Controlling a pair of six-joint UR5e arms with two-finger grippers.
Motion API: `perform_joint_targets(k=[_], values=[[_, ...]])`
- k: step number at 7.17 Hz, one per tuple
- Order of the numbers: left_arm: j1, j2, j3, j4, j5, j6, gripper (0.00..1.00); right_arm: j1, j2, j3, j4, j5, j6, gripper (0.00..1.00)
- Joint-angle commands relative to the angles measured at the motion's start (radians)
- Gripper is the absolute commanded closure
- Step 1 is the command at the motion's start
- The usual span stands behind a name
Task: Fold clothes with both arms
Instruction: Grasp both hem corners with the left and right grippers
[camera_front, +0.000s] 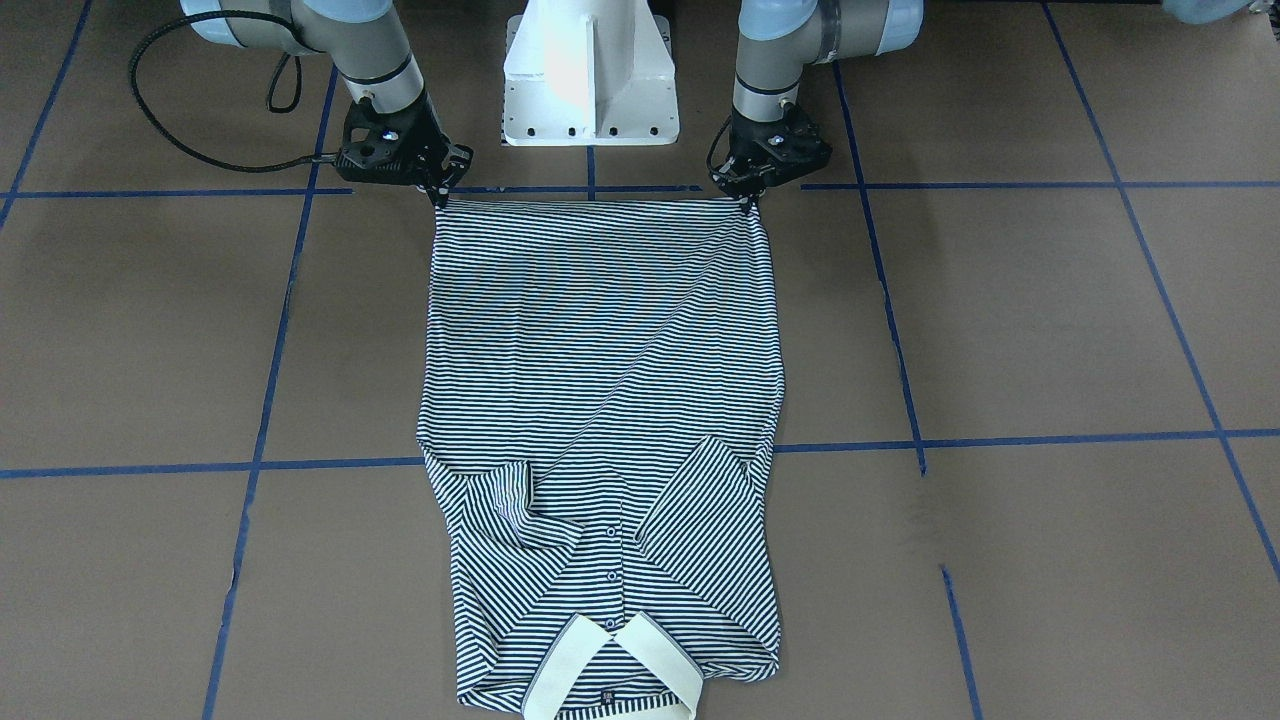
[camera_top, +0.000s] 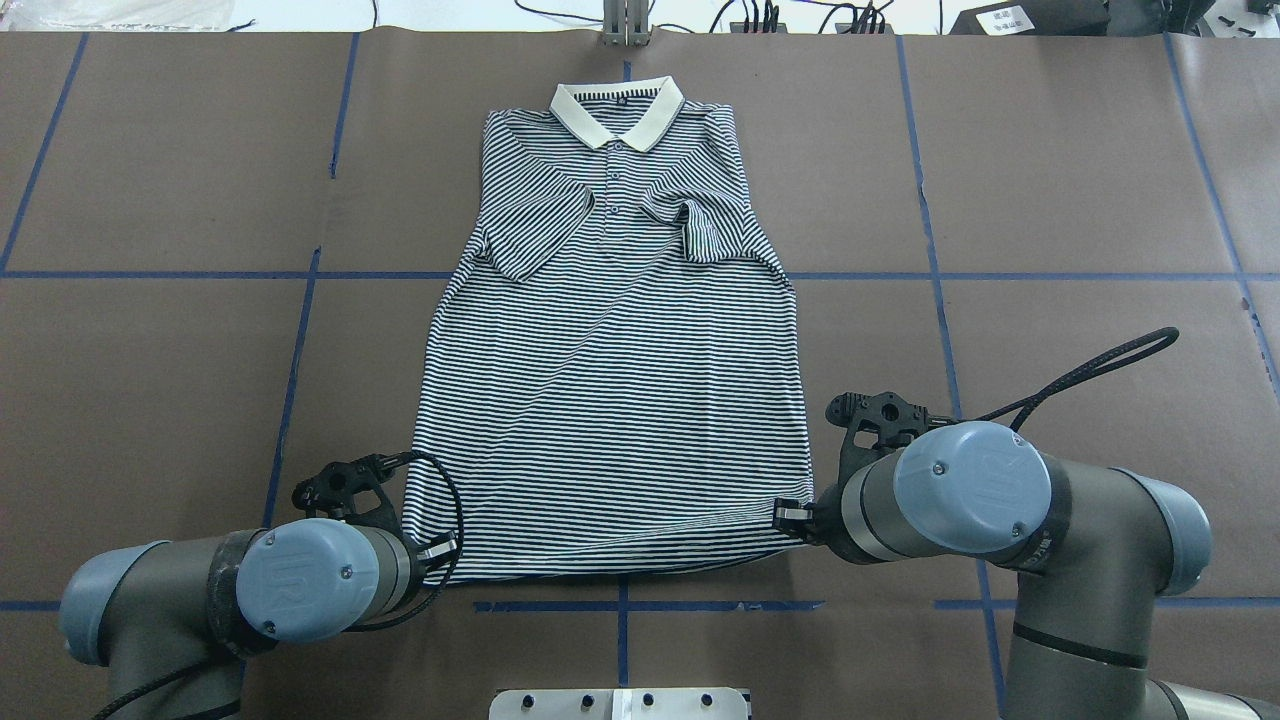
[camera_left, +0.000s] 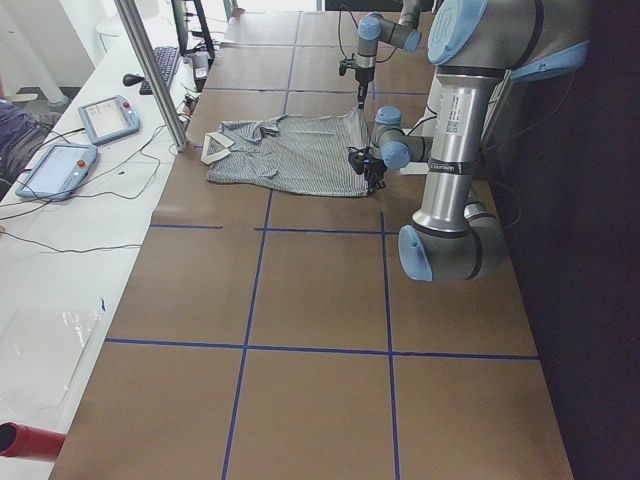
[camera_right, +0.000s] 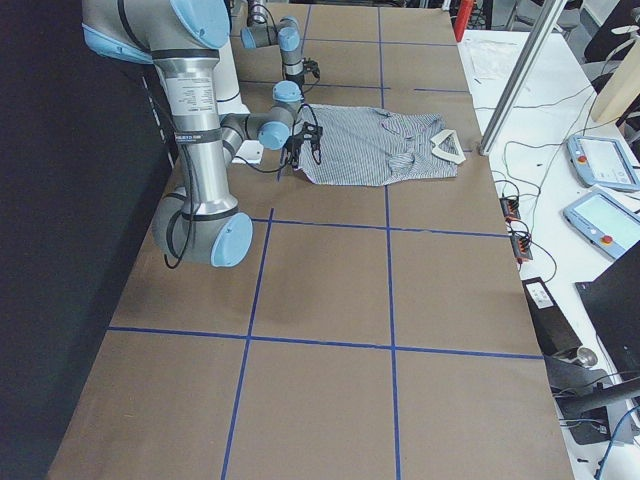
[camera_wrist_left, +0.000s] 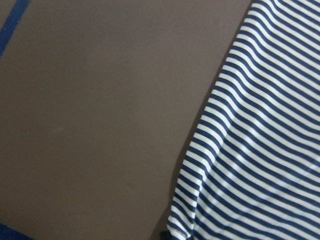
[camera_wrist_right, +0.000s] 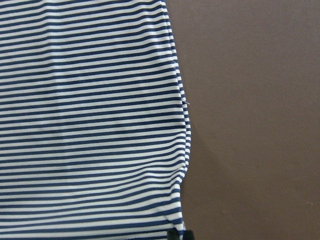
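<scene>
The polo shirt (camera_front: 600, 350) lies flat on the brown table (camera_front: 1000, 320) in my front view, with its cream collar (camera_front: 575, 665) far from the robot and its sleeves (camera_front: 700, 500) folded in. The right gripper (camera_front: 440, 190) and the left gripper (camera_front: 748, 197) are each pinched tight on one bottom corner of it. From above I see the hem (camera_top: 610, 572) pulled straight between those two corners, close to the robot, and in both wrist views I see only the striped edge next to bare table.
</scene>
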Motion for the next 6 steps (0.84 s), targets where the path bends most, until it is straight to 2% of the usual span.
perform_joint_targets(k=[1,2,4,5,6], values=[[-0.003,-0.004,-0.048,0.003,-0.004,0.0,1.0,0.018,-0.002,0.007,-0.001,0.035,-0.002,1.0],[-0.003,-0.001,-0.072,0.015,-0.004,0.003,1.0,0.035,-0.019,0.039,0.0,0.075,-0.002,1.0],[-0.001,0.0,-0.133,0.021,-0.004,-0.003,1.0,0.029,-0.09,0.127,-0.001,0.098,-0.002,1.0],[0.003,0.005,-0.204,0.07,-0.006,-0.001,1.0,0.018,-0.124,0.167,-0.001,0.156,-0.002,1.0],[0.078,0.003,-0.295,0.16,-0.007,-0.001,1.0,-0.003,-0.164,0.204,-0.001,0.199,-0.002,1.0]])
